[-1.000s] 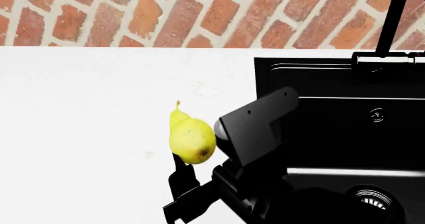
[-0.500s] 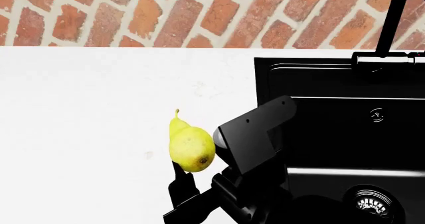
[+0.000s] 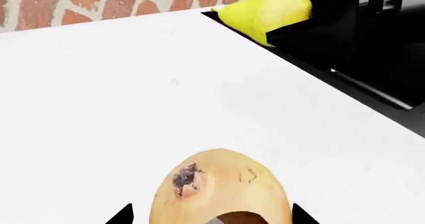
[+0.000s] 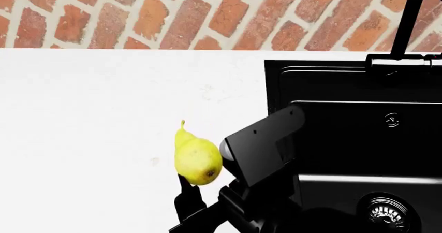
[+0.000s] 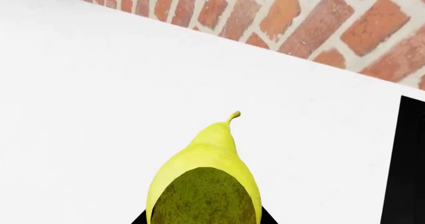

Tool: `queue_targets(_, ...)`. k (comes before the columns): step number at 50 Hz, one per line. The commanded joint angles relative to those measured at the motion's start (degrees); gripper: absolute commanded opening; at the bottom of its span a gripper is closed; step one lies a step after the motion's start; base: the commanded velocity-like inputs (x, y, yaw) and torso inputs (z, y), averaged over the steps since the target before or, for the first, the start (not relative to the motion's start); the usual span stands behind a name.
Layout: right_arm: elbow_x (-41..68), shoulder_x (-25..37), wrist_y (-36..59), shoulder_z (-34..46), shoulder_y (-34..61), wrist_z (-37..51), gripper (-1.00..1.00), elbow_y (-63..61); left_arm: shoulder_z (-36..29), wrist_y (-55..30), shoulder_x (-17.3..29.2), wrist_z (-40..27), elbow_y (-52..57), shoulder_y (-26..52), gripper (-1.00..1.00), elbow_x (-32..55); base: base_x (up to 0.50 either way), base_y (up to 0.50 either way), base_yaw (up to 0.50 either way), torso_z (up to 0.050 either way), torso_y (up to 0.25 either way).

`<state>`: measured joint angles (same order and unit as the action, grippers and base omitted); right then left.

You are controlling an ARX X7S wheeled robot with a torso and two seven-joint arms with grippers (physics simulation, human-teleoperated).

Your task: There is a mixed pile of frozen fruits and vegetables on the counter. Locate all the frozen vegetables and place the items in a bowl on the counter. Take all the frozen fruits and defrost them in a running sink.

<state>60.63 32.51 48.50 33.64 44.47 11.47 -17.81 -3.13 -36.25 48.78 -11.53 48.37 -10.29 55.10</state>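
My right gripper (image 4: 200,180) is shut on the yellow pear (image 4: 196,158), the frozen fruit, and holds it above the white counter (image 4: 97,114) just left of the black sink (image 4: 345,88). The right wrist view shows the pear (image 5: 206,169) stem-outward between the jaws of the right gripper (image 5: 202,220). In the left wrist view, my left gripper (image 3: 212,218) holds a tan, egg-shaped vegetable piece (image 3: 219,189) with a dark blemish; black fingertips (image 3: 125,216) flank it. The pear (image 3: 269,10) shows far off there. The bowl is out of view.
A red brick wall (image 4: 173,15) backs the counter. The tall black tap (image 4: 409,20) rises at the sink's far right, and the round steel drain (image 4: 386,210) lies near the basin's front. My right arm's black links (image 4: 266,145) overlap the sink's left edge.
My right gripper has drawn the pear back toward me, lower in the head view; it stays left of the sink.
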Motion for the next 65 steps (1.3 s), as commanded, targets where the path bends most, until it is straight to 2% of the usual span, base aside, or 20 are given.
queue_targets(1, -1.44, 0.03, -0.57, 0.41, -0.45, -1.38, -1.0, 0.08, -4.28, -1.7, -1.92, 0.86, -2.58, 4.3, 1.0, -1.63, 0.0, 0.0, 0.0, 0.0, 0.0)
queue_targets(13, -1.56, 0.3, -1.08, 0.45, -0.96, -1.47, -1.0, 0.09, -5.34, -3.08, -1.54, 0.85, -1.6, 6.21, 1.0, -0.62, 0.0, 0.0, 0.0, 0.0, 0.0)
queue_targets(14, -1.5, 0.32, -1.1, 0.38, -0.96, -1.42, -1.0, 0.06, -5.19, -3.24, -1.56, 0.54, -1.51, 6.46, -1.0, -0.27, 0.0, 0.0, 0.0, 0.0, 0.0)
queue_targets(22, -1.27, 0.53, -1.12, 0.24, -1.06, -1.09, -1.0, -0.3, -2.73, -3.14, -0.72, -2.11, 1.64, 6.83, -1.0, 2.58, 0.0, 0.0, 0.0, 0.0, 0.001)
queue_targets(34, -2.48, 2.86, -3.68, -2.13, -2.4, 1.28, -1.0, -3.84, 5.53, 0.09, 1.01, -7.03, 4.64, 7.62, -1.0, 9.81, 0.0, 0.0, 0.0, 0.0, 0.0)
queue_targets(45, 0.98, 6.99, -6.95, -8.07, -7.69, 5.23, -1.0, -8.89, 10.01, 1.41, 2.75, -11.5, 3.64, 11.95, -1.0, 17.76, 0.0, 0.0, 0.0, 0.0, 0.0)
queue_targets(51, 1.87, 10.49, -8.83, -11.2, -11.82, 8.44, -1.0, -13.92, 13.16, 2.75, 3.75, -11.66, 4.61, 9.68, -1.0, 18.31, 0.0, 0.0, 0.0, 0.0, 0.0)
queue_targets(58, 4.61, 14.78, -10.01, -15.37, -15.28, 11.47, -1.0, -17.37, 11.72, 2.72, 2.5, -11.35, 4.18, 10.14, -1.0, 15.98, 0.0, 0.0, 0.0, 0.0, 0.001)
queue_targets(65, 5.3, 15.45, -11.19, -16.55, -17.28, 11.59, -1.0, -17.08, 13.43, 3.57, 2.8, -11.12, 4.25, 8.43, -1.0, 15.53, 0.0, 0.0, 0.0, 0.0, 0.0)
